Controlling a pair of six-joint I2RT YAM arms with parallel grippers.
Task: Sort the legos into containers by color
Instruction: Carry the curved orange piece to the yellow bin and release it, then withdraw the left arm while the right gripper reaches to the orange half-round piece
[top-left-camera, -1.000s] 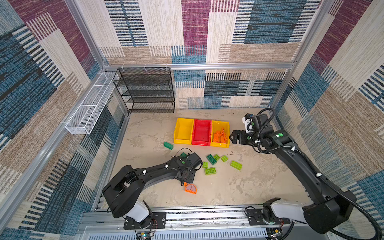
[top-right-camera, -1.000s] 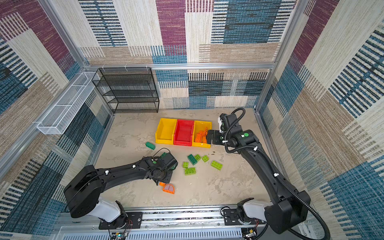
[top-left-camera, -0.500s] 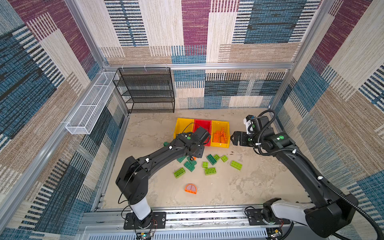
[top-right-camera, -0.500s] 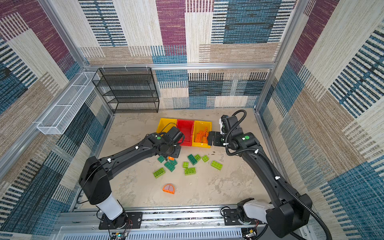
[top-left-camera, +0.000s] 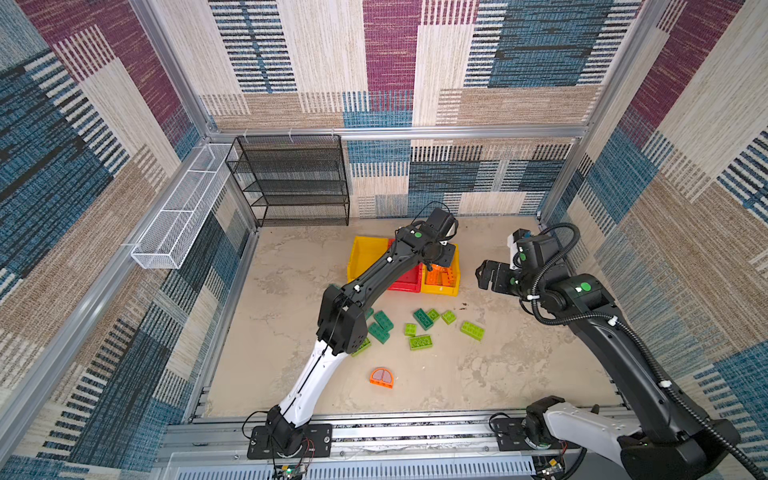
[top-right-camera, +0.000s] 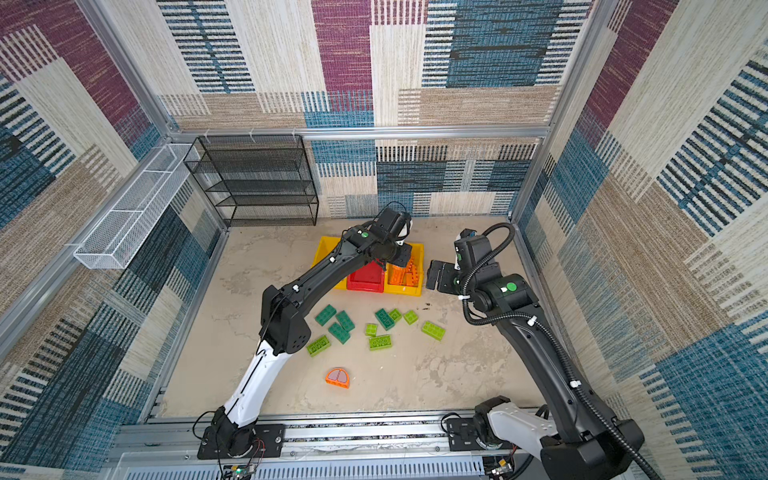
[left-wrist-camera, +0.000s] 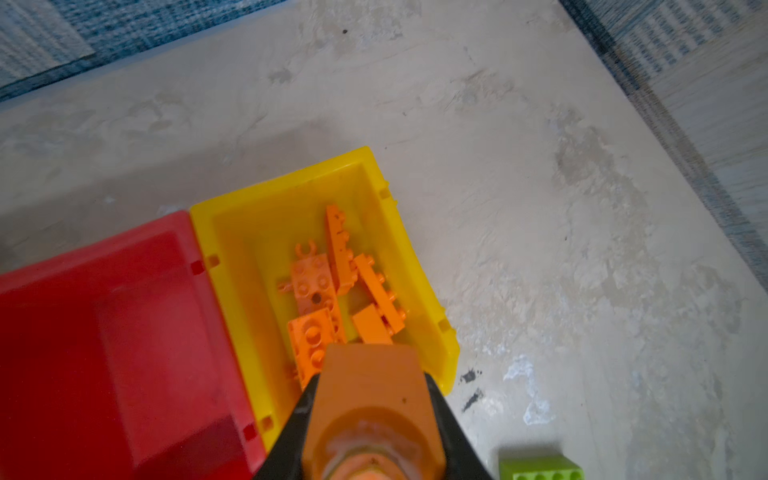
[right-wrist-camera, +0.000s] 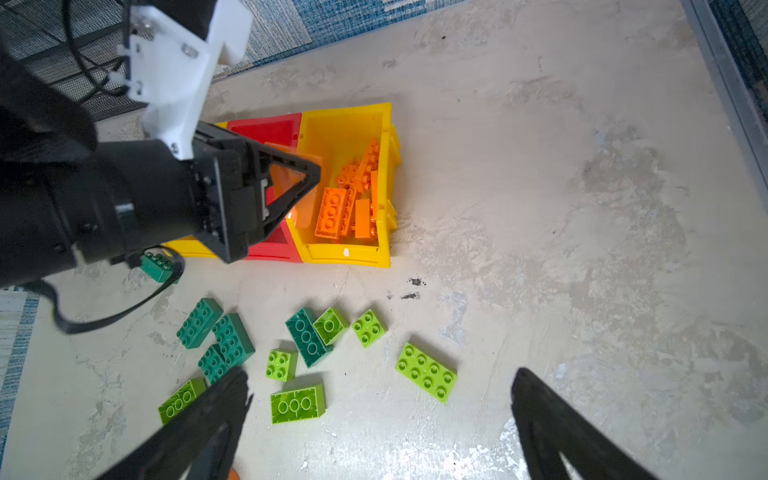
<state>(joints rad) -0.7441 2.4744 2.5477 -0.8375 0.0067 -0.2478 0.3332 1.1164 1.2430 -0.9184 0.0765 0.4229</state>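
My left gripper (top-left-camera: 438, 262) is shut on an orange lego (left-wrist-camera: 370, 390) and hovers over the right yellow container (top-left-camera: 440, 289), which holds several orange legos (left-wrist-camera: 328, 286). The red container (top-left-camera: 405, 283) and the left yellow container (top-left-camera: 365, 249) stand beside it. Dark teal legos (top-left-camera: 423, 318) and lime legos (top-left-camera: 472, 331) lie scattered on the floor in front. An orange curved piece (top-left-camera: 382, 377) lies nearer the front. My right gripper (top-left-camera: 488, 275) hangs open to the right of the containers, nothing between its fingers (right-wrist-camera: 216, 411).
A black wire rack (top-left-camera: 291, 183) stands at the back left against the wall. A white wire basket (top-left-camera: 178, 212) hangs on the left wall. Patterned walls close in all sides, and a metal rail (top-left-camera: 415, 432) runs along the front.
My left arm swung from the floor near the front up and back to the right yellow container, carrying the orange lego. My right gripper drew slightly to the right.
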